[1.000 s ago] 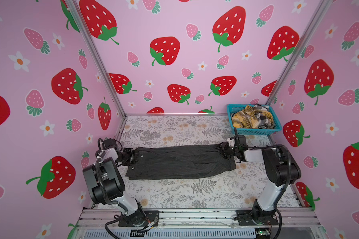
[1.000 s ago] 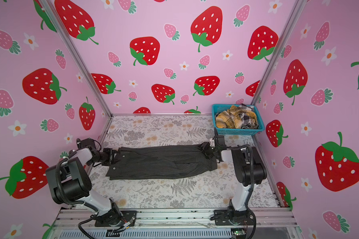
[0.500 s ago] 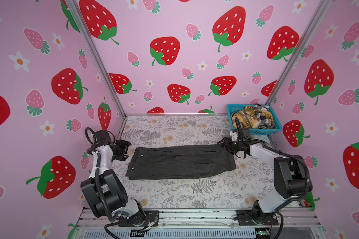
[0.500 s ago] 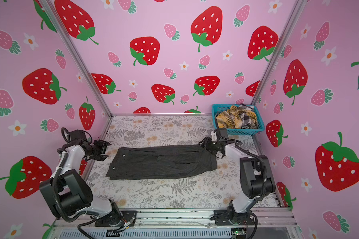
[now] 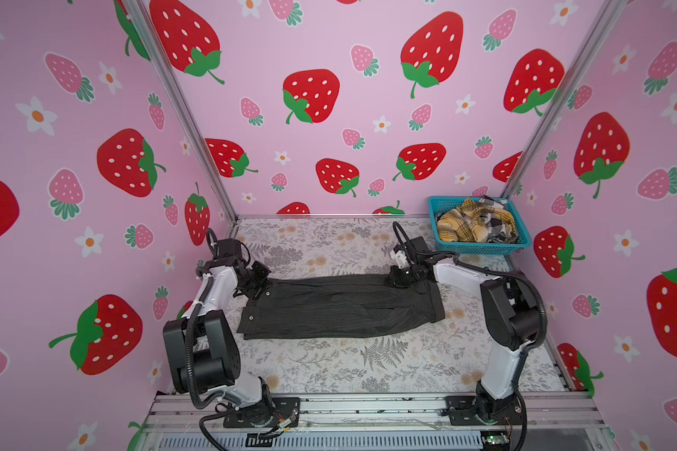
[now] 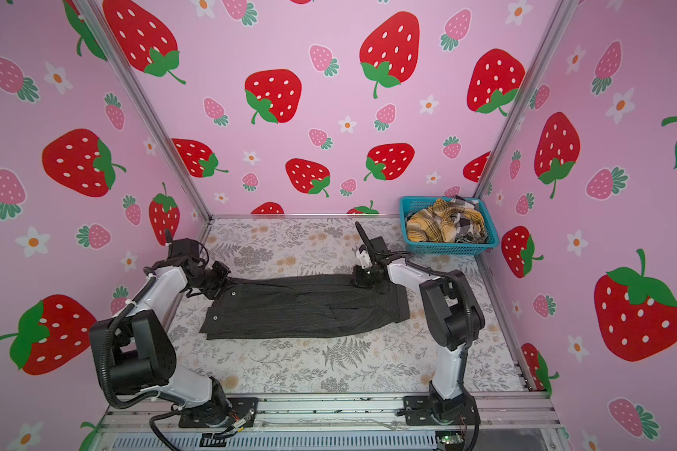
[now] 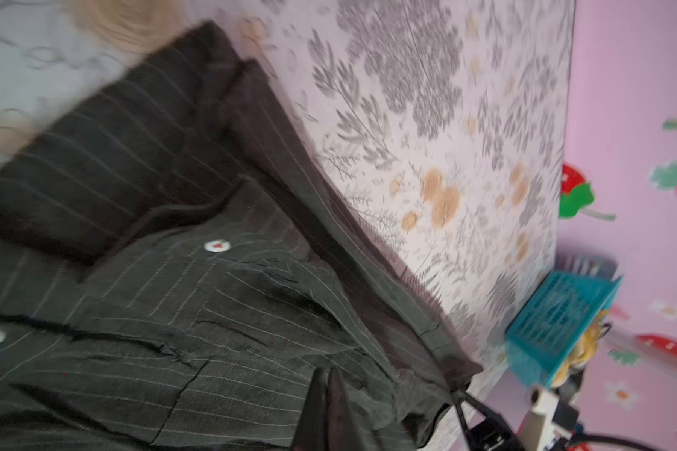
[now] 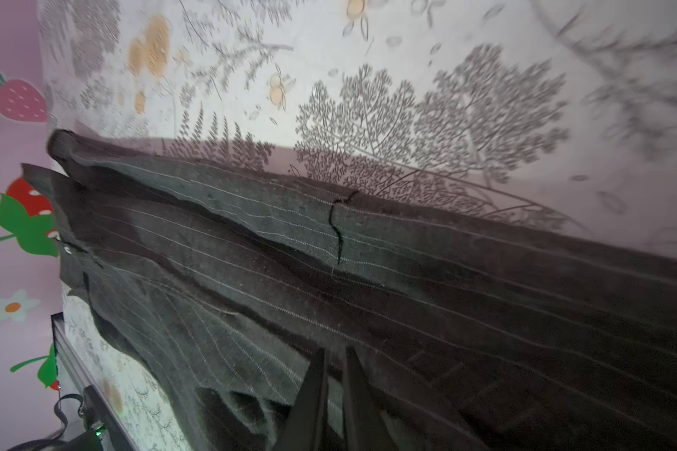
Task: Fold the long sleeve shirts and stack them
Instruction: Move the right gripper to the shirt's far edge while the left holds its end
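Note:
A dark charcoal pinstriped long sleeve shirt lies as a long folded strip across the middle of the table. My left gripper is above its far left corner. In the left wrist view its jaws are pressed together above the striped cloth, near a white button. My right gripper is over the far edge, left of the far right corner. In the right wrist view its jaws are slightly open over a ridge of the cloth.
A teal basket stands at the back right corner, holding a crumpled mustard plaid shirt and a black-white check shirt. Pink walls close in on three sides. Floral tabletop lies bare in front of the dark shirt.
Half a second ago the left gripper was off the shirt's left end and both jaws were open. Both have moved over the shirt's far edge, the left jaws now shut and the right nearly shut.

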`<state>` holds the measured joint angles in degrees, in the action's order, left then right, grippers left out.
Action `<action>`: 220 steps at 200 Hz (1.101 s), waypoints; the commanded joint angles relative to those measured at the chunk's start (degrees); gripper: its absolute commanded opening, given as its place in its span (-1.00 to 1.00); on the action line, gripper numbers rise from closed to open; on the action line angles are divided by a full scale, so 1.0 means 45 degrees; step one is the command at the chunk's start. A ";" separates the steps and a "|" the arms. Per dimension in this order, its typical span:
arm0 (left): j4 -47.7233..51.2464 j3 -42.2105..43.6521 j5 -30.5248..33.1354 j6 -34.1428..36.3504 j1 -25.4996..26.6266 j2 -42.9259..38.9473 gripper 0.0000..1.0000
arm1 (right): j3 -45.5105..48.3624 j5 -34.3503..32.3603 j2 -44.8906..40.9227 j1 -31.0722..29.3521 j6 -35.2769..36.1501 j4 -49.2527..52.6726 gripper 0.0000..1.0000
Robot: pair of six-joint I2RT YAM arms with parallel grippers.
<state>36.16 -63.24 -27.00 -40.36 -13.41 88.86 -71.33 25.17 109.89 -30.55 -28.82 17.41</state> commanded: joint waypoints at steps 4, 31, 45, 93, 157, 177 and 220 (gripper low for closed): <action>-0.1132 0.0573 -0.0673 -0.0448 0.0236 0.0392 -1.00 | -0.0438 0.0460 0.0167 -0.0108 0.0484 0.0741 -0.81; -0.1464 0.0629 -0.0571 -0.0331 0.0090 0.0996 -1.00 | -0.0021 0.0066 -0.0895 -0.0148 0.0765 0.1042 -0.76; -0.1633 0.0561 -0.0659 -0.0280 0.0015 0.1430 -1.00 | 0.0565 -0.0212 -0.1650 -0.0165 0.0885 0.1010 -0.66; -0.2567 0.0361 -0.0713 -0.0498 -0.0655 0.2631 -1.00 | 0.1930 0.0173 -0.1847 -0.0497 0.1175 0.0627 -0.58; -0.2810 0.0215 -0.0476 -0.0341 -0.1189 0.3744 -1.00 | -0.0594 -0.0328 0.0288 -0.0324 0.1208 0.0525 -0.68; -0.2640 0.0299 -0.0304 -0.0111 -0.1349 0.3790 -1.00 | -0.1589 -0.0591 0.1000 -0.0181 0.1142 0.0781 -0.70; -0.1664 0.0116 0.1018 0.0823 -0.1629 0.3579 -0.99 | -0.2430 -0.0798 0.2711 0.0418 0.0817 0.1171 -0.72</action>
<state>24.05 -60.95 -28.36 -40.10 -19.84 105.38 -81.71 22.90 118.15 -30.06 -24.84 19.77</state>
